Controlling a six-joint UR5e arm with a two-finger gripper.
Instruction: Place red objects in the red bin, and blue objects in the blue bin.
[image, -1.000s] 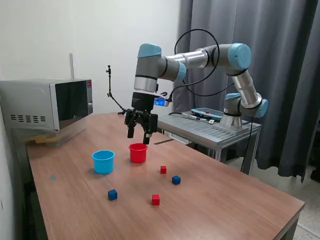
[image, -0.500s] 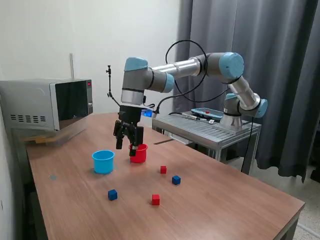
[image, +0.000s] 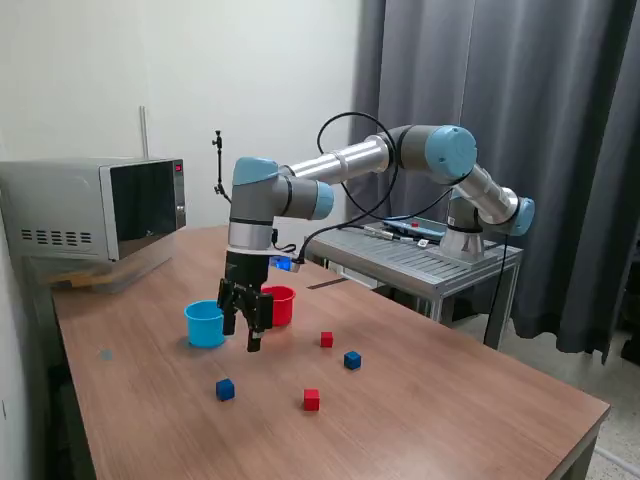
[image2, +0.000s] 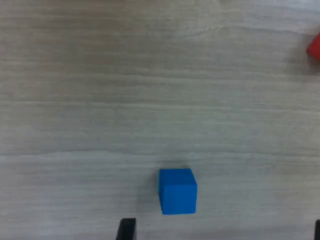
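The claw (image: 247, 328), jaws spread and empty, has swung from above the red bin (image: 277, 305) to hang in front of the blue bin (image: 206, 323), approaching the blue cube (image2: 177, 190) lying on the desk (image: 450, 400) just beyond, the likely first pick.

The arm (image: 340, 160) has silver-grey tubular links with light blue joint caps; a black cable (image: 350, 185) loops alongside it; the pincer (image: 245, 318) is black, with what seems a small blue light near the wrist.
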